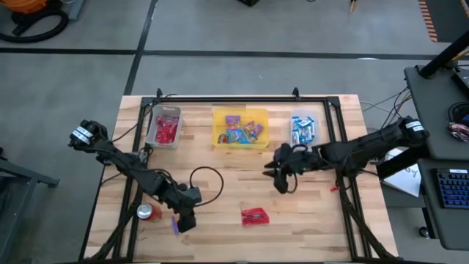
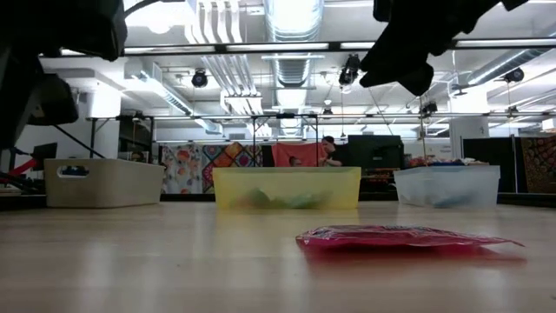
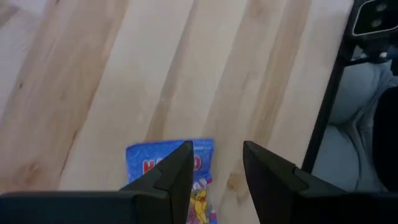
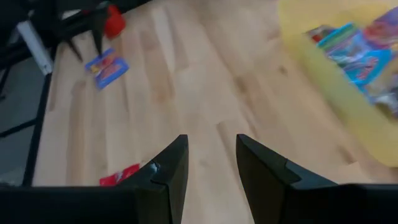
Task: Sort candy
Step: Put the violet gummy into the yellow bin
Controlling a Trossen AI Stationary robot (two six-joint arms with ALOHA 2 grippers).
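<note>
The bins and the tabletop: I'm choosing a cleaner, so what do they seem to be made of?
Yellow bin: looks like translucent plastic, since the contents show dimly through its wall in the low view. Clear bin: likely plastic too, frosted and see-through. Grey bin: opaque, probably matte plastic. Tabletop: pale wood planks with visible grain and a slight sheen, possibly sealed.

Pale wooden table [image 1: 308, 213] filling the middle of the high view, black frame rail [image 1: 242, 98] along its upper edge. Three bins in a row below that rail: grey bin [image 1: 153, 132] at left, yellow bin [image 1: 217, 128] in the centre, clear bin [image 1: 293, 117] at right. Red soda can [image 1: 145, 213] upright at lower left. Black cable loop [image 1: 205, 168] sticking out from the left arm, left of centre. Keyboard [image 1: 453, 187] at far right, off the table. In the low view, patterned quilts [image 2: 226, 156] and a person [image 2: 330, 149] far behind.
</note>
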